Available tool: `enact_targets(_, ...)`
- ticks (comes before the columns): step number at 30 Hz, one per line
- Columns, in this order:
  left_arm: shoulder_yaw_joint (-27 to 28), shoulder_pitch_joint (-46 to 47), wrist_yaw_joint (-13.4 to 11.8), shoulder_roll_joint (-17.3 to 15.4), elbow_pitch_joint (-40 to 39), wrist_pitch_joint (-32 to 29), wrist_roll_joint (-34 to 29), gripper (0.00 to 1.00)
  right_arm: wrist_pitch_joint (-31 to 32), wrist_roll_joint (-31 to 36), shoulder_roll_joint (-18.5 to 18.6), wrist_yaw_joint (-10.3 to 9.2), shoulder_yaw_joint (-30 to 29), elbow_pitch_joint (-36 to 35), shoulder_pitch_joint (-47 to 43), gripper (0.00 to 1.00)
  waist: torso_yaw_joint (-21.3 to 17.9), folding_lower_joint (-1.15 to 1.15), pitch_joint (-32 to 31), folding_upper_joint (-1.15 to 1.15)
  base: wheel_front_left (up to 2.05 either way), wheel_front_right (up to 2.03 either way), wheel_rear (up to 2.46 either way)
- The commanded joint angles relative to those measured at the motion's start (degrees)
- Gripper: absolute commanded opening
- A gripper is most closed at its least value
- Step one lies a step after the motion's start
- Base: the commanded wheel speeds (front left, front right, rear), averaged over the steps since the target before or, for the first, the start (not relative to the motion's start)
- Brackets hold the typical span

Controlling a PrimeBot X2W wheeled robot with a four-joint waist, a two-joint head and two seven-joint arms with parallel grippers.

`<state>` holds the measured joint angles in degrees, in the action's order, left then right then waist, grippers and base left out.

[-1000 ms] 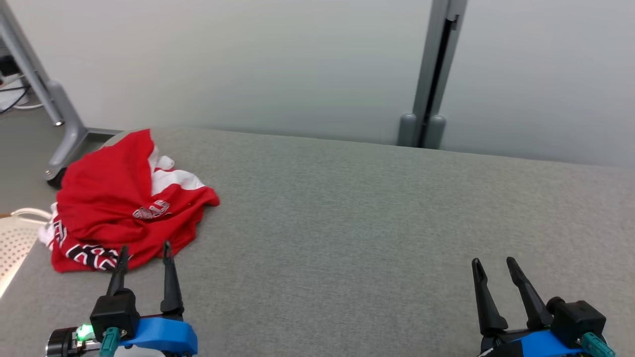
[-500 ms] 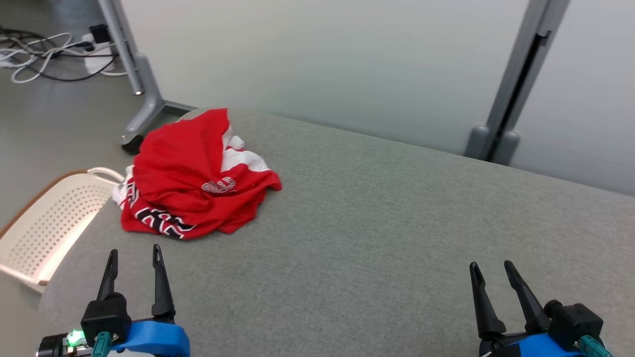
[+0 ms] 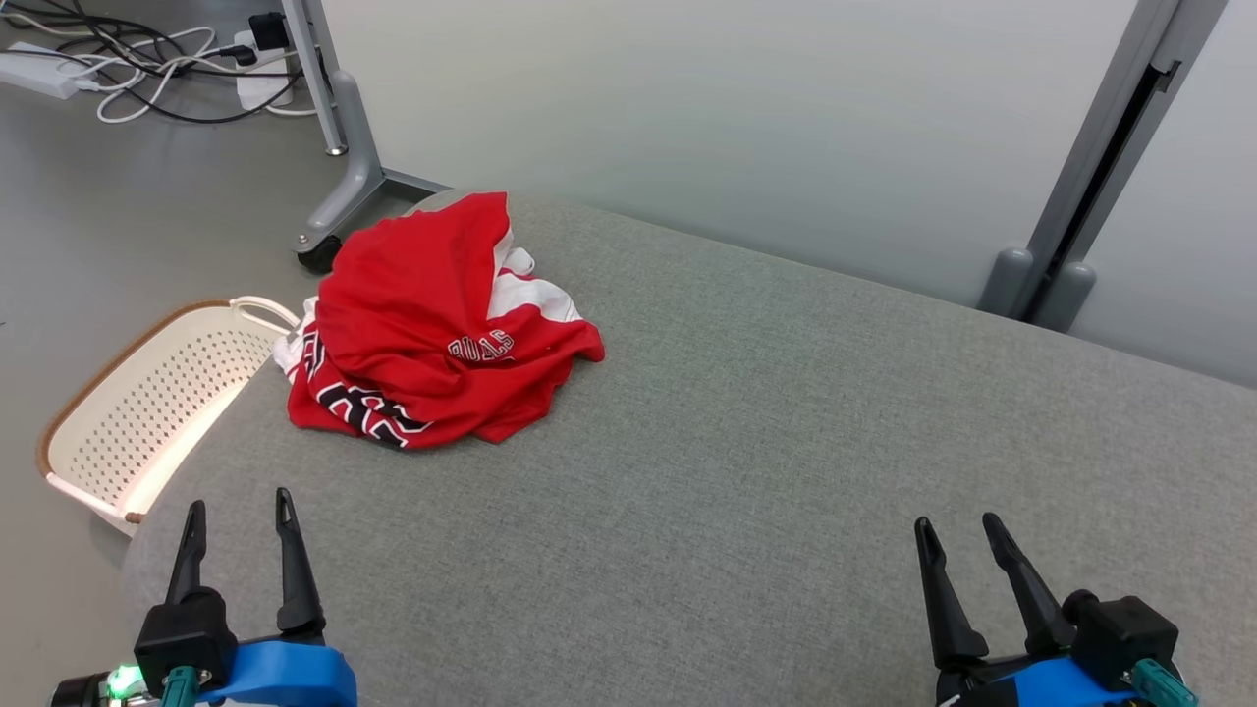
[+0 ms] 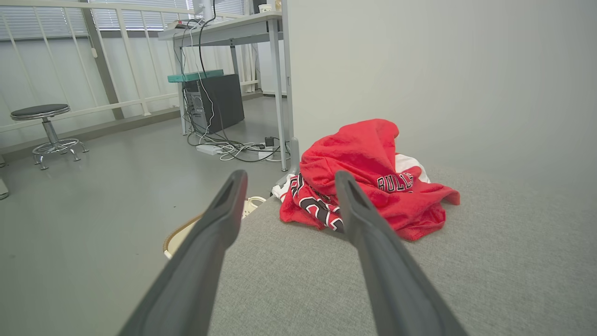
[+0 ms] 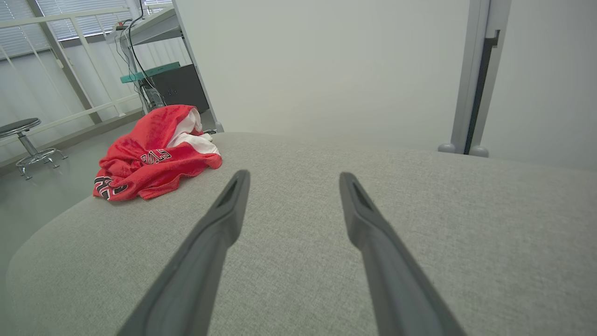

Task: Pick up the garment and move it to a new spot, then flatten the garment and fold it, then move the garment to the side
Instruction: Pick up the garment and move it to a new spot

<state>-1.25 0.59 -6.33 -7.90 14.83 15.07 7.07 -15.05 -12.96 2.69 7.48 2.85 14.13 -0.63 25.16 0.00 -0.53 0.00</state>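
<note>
Calls for sending the open, empty left hand [image 3: 240, 501] low into the crumpled red Bulls jersey [image 3: 432, 324], pinching deep, open right hand [image 3: 956, 520] ready.

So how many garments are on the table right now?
1: a crumpled red jersey at the far left corner of the table, beside the basket. White cloth shows in the heap; I cannot tell if that is a second piece.
</note>
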Motion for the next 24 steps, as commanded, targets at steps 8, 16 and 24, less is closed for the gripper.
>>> enact_targets(8,1.01,3.08,0.81,-0.6,-0.64,0.17,1.71,1.0,-0.2,1.07,0.36,0.03,-0.6,-0.16,0.38,1.0,-1.87,0.0,1.16,0.0,0.0,0.0,0.0)
enact_targets(16,2.93,14.54,2.73,-4.42,1.62,0.13,3.07,1.0,0.04,5.14,0.35,0.03,-1.56,-2.2,2.68,1.0,-5.77,0.0,6.34,0.0,0.0,0.0,0.0)
enact_targets(24,4.74,27.6,3.92,-7.54,7.57,0.03,5.06,1.0,1.99,9.31,0.54,0.03,-2.48,-8.36,6.31,1.0,-11.71,0.0,14.66,0.0,0.0,0.0,0.0)
